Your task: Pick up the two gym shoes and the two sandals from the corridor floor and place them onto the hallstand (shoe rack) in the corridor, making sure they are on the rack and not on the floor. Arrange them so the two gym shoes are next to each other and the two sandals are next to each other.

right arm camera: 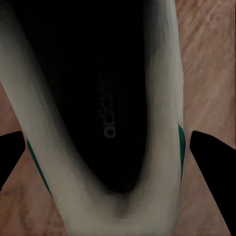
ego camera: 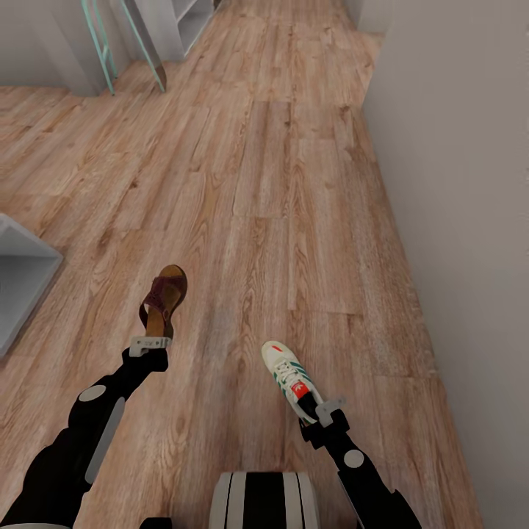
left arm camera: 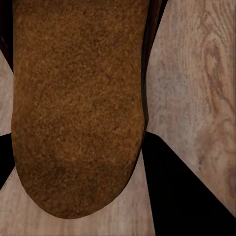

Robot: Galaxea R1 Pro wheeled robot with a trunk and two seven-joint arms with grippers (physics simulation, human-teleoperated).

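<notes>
A brown sandal (ego camera: pixel 164 300) with a tan insole and dark reddish woven strap hangs above the wood plank corridor floor (ego camera: pixel 279 184), held by its heel in my left gripper (ego camera: pixel 150 342), which is shut on it. Its tan insole (left arm camera: pixel 73 108) spreads across the left wrist view. My right gripper (ego camera: pixel 322 411) is shut on the heel of a white gym shoe (ego camera: pixel 289 372) with green stripes and a red tab. The shoe's dark inside (right arm camera: pixel 98 98) and white rim lie between two dark fingers (right arm camera: pixel 214 167). The other sandal, other gym shoe and hallstand are out of view.
A pale grey wall (ego camera: pixel 463 184) runs along the right side. The corner of a pale grey low unit (ego camera: pixel 18 272) juts in at the left edge. At the far top left stand turquoise slanted legs (ego camera: pixel 99 44) and a white shelf unit (ego camera: pixel 176 26). My base (ego camera: pixel 266 499) shows at the bottom.
</notes>
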